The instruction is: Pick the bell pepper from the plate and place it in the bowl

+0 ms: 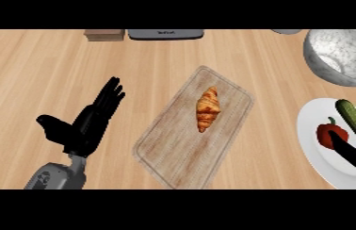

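Only one marking anywhere: a short dark line of lettering on the dark grey flat appliance (165, 34) at the far edge of the counter, too small and faint to make out. Nothing written on the wooden block (104, 34) beside it, nor on the cutting board (167, 149), the white plate (309, 130) or the metal bowl (332, 54).
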Controlling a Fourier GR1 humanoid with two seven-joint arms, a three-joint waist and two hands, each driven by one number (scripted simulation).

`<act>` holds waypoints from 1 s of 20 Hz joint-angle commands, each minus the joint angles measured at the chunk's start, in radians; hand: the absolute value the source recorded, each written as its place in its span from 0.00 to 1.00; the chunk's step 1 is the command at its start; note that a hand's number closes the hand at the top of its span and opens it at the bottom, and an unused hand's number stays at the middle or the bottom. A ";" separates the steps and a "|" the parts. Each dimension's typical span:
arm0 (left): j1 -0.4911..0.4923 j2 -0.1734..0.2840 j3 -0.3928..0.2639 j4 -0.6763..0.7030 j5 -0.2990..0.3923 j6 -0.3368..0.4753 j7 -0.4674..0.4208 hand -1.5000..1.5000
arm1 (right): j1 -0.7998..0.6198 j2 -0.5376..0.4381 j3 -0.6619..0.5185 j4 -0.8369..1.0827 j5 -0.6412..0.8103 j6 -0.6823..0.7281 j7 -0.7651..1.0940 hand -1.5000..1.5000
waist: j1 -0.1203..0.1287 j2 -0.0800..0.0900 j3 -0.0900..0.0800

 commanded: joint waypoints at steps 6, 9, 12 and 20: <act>-0.011 -0.010 -0.027 -0.016 0.001 -0.020 0.026 0.50 | 0.021 -0.156 0.027 -0.006 0.264 0.260 0.570 0.00 | 0.054 0.010 -0.007; -0.050 -0.025 -0.039 0.010 -0.019 -0.011 0.039 0.50 | -0.055 -0.184 0.060 -0.068 0.281 0.436 0.775 0.00 | 0.056 0.011 -0.003; -0.039 -0.021 -0.044 -0.016 -0.021 -0.016 0.040 0.50 | -0.130 -0.202 0.076 -0.139 0.245 0.611 0.965 0.00 | 0.066 0.003 0.000; -0.060 -0.059 -0.050 -0.006 -0.025 -0.006 0.059 0.50 | -0.351 -0.139 0.049 -0.042 0.187 0.798 1.185 0.00 | 0.064 0.005 0.007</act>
